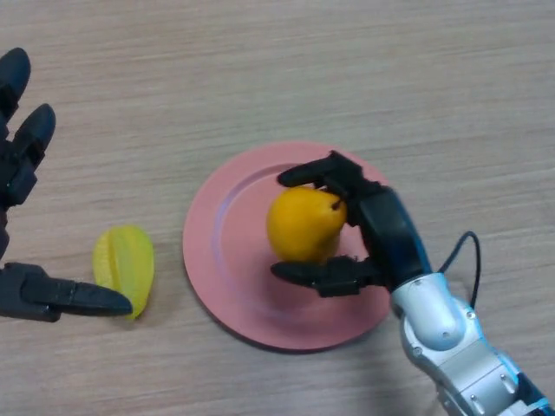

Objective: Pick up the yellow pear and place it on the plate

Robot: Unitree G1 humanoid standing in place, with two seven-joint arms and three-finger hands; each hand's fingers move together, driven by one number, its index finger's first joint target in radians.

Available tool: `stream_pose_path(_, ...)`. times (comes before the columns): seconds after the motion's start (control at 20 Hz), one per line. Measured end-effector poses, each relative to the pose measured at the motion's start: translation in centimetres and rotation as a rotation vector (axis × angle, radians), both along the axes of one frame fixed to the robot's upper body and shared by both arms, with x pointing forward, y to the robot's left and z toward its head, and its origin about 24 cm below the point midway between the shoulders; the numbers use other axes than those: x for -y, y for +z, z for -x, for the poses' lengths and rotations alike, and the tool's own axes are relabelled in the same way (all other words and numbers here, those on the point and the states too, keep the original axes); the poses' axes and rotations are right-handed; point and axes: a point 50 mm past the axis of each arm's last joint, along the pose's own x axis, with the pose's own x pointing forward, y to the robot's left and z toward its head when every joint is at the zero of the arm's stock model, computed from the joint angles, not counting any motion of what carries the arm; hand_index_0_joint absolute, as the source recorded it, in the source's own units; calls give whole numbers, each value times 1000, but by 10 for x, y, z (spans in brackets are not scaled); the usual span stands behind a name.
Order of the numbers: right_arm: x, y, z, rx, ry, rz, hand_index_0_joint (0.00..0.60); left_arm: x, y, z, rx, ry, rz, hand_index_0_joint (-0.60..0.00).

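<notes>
The yellow pear (303,225) lies over the middle of the pink plate (227,260) in the head view. My right hand (381,225) comes in from the lower right and is shut on the pear, fingers curled over its far side and thumb under its near side. Whether the pear rests on the plate or hangs just above it I cannot tell. My left hand (22,156) shows at the left edge, open, with its fingers spread and its thumb (69,297) held well above the table.
A yellow-green starfruit (126,267) lies on the wooden table (347,69) just left of the plate, partly hidden by my left thumb well above it.
</notes>
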Motion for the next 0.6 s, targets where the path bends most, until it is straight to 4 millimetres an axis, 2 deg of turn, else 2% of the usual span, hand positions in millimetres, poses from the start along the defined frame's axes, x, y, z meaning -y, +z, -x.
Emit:
stream_pose_path(0.05, 0, -3, 2, -11, 1, 2, 550, -1, -1, 1, -6, 3, 0, 0)
stream_pose_path(0.1, -1, -8, 5, -33, 7, 13, 400, -3, -1, 2, -6, 13, 0, 0)
stream_pose_path(0.15, -1, -10, 5, -48, 6, 23, 300, -4, -1, 2, -4, 19, 0, 0)
stream_pose_path(0.2, 0, -13, 4, -57, 2, 44, 150, -6, 0, 3, -2, 27, -1, 0)
stream_pose_path(0.25, 0, -16, 3, -51, 0, 91, 50, -8, 0, 4, 0, 36, 0, 0)
stream_pose_path(0.3, 2, -23, 1, -60, -7, 159, 0, -9, 0, 4, 2, 43, -2, 0)
stream_pose_path(0.4, 4, -28, 1, -91, -19, 188, 0, -9, 0, 4, 0, 48, -10, 0)
stream_pose_path(0.6, 3, -24, 1, -77, -14, 181, 0, -8, -3, 5, -5, 44, 10, 0)
